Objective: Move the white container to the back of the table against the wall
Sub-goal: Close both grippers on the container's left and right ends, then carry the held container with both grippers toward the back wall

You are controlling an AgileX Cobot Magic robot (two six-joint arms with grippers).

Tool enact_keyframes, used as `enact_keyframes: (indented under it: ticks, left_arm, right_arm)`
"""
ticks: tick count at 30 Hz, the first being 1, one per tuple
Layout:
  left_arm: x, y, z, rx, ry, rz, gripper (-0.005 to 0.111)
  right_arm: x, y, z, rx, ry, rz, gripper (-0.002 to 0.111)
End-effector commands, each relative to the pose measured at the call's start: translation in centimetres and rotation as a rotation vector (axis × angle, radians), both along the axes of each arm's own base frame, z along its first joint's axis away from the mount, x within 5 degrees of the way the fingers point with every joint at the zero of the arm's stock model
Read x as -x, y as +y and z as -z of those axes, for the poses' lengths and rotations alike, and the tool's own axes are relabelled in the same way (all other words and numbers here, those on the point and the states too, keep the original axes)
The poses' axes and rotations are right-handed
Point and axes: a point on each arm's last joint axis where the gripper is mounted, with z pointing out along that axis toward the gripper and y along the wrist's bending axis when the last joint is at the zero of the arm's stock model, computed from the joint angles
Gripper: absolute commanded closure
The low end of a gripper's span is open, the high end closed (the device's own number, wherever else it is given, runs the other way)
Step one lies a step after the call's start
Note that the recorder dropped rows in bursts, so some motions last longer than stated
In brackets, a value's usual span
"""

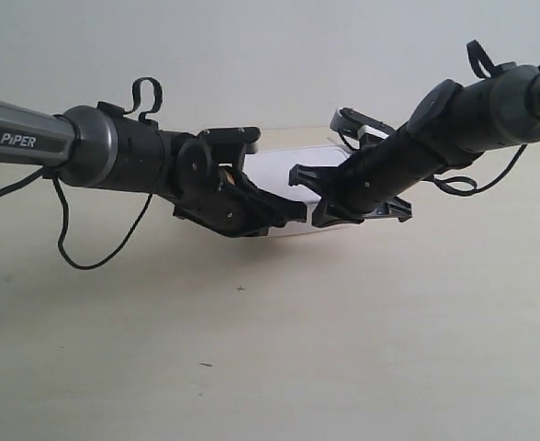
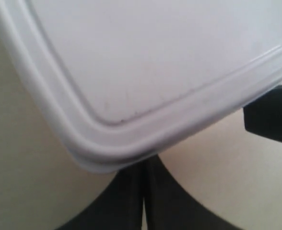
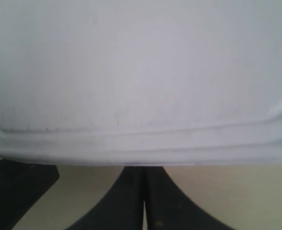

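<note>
The white container point(image 1: 284, 165) lies on the table point(image 1: 343, 349) near its back, just short of the wall point(image 1: 252, 55), and both arms partly cover it. My left gripper point(image 2: 143, 175) is shut, fingertips together against a rounded corner of the container's lid point(image 2: 146, 67). My right gripper point(image 3: 143, 177) is shut too, tips touching the middle of a long side of the lid point(image 3: 141, 72). In the exterior view, the gripper of the arm at the exterior view's left point(image 1: 293, 213) and the gripper of the arm at the exterior view's right point(image 1: 309, 197) meet at the container's near side.
Black cables loop off both arms, one hanging low under the arm at the exterior view's left point(image 1: 77, 262). The other gripper's black body point(image 2: 270, 120) shows beside the container in the left wrist view. A few dark specks point(image 1: 241, 288) mark the table.
</note>
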Motion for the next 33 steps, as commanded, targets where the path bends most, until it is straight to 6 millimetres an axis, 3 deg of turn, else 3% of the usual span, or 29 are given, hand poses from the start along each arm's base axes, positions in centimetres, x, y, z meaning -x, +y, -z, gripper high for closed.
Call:
enact_keyframes:
  ticks: [1, 22, 33]
  left_arm:
    - [-1.6, 0.7, -0.5, 0.006, -0.022, -0.021, 0.107]
    - [-5.9, 3.7, -0.5, 0.012, -0.033, -0.098, 0.107]
    - [-6.2, 4.5, -0.5, 0.012, -0.026, -0.115, 0.107]
  right_arm:
    - [-1.4, 0.3, 0.5, -0.001, -0.02, 0.005, 0.108]
    - [-7.1, 2.1, 1.9, -0.054, -0.099, 0.038, 0.108]
    - [-9.2, 2.7, 2.4, -0.088, -0.122, 0.068, 0.108]
